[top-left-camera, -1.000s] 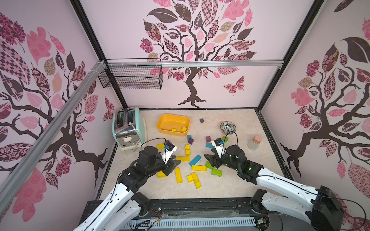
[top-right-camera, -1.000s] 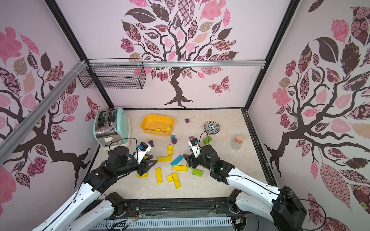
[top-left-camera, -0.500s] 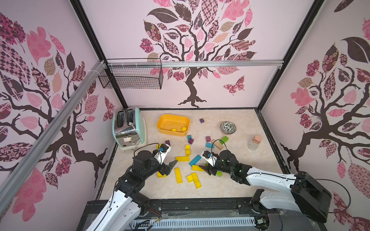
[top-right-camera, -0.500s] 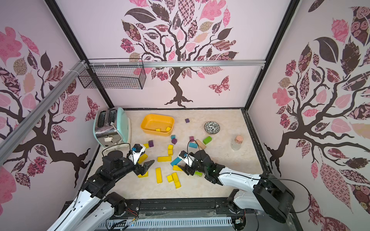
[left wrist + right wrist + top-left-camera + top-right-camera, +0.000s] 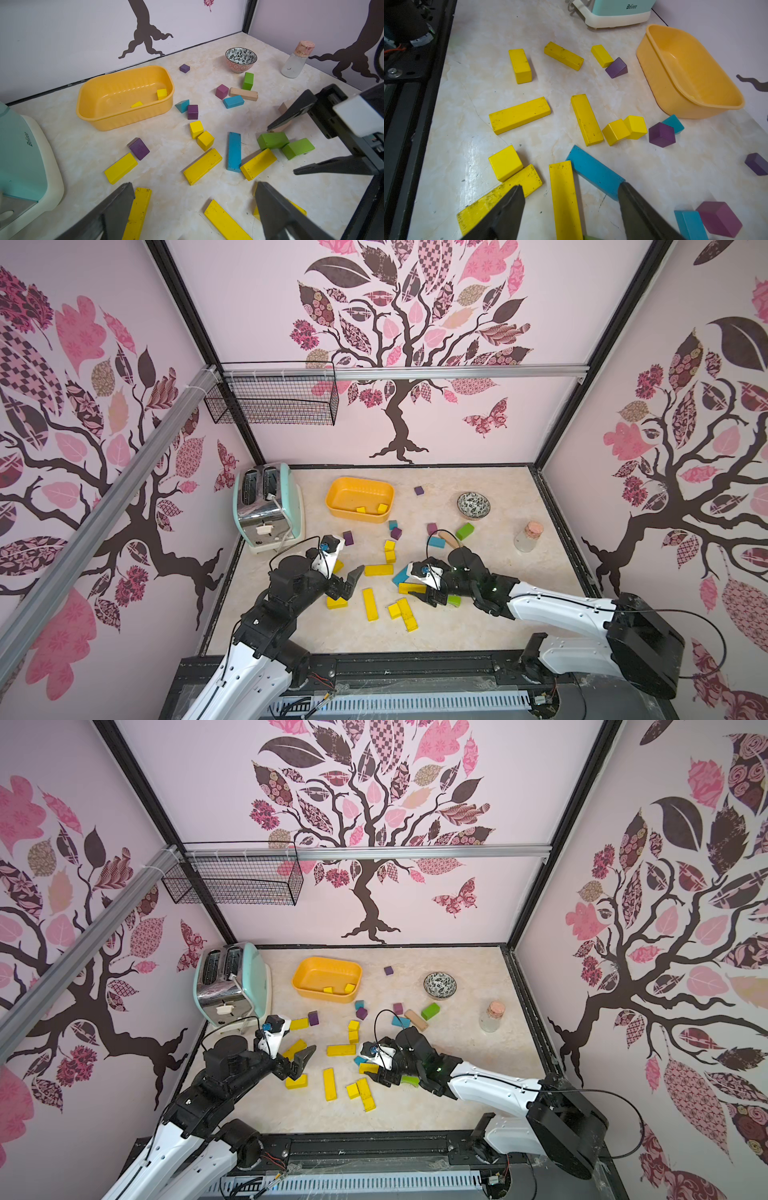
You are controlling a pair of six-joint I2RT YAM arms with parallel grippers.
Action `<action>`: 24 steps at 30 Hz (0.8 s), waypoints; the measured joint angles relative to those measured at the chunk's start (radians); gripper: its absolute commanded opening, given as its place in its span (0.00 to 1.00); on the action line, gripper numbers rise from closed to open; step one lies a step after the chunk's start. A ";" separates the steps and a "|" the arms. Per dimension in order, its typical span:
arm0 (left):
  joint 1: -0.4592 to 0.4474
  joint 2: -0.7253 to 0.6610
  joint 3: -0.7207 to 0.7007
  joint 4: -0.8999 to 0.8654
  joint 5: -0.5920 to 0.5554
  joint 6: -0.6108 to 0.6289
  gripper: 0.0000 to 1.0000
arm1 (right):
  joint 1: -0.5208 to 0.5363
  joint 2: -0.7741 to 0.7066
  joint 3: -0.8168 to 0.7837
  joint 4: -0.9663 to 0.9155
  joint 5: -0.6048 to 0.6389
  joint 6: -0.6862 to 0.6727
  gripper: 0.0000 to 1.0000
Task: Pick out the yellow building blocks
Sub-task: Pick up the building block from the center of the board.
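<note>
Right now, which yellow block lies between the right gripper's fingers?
The long yellow bar next to the long blue bar: it lies centred in the open right gripper, while the slanted yellow bar passes behind one finger.

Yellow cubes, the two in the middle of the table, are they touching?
Touching. The right wrist view shows the two yellow cubes pressed together, no gap between them.

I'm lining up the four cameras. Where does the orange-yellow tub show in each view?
In a top view: tub near the back wall, just right of the toaster.
In a top view: tub near the back wall, again right of the toaster.
Left wrist: tub against the back wall, beyond the toaster.
Right wrist: tub next to the toaster base.
Shared landmark: the toaster.
</note>
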 measured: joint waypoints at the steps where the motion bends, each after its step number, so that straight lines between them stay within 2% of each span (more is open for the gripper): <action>1: 0.004 0.003 0.000 0.000 0.005 -0.004 0.97 | 0.000 0.008 0.001 -0.004 -0.013 0.001 0.75; 8: 0.027 0.009 0.000 -0.001 0.014 -0.029 0.97 | 0.002 0.063 0.054 -0.101 -0.011 0.025 0.69; 13: 0.029 -0.089 -0.008 0.000 0.003 -0.039 0.96 | 0.002 0.042 0.063 -0.174 0.008 0.013 0.61; 19: 0.029 -0.211 -0.009 -0.016 0.021 -0.044 0.95 | 0.002 0.041 0.120 -0.271 0.028 0.008 0.65; 24: 0.029 -0.185 -0.009 -0.062 0.100 -0.042 0.91 | 0.002 0.051 0.180 -0.341 0.036 -0.003 0.66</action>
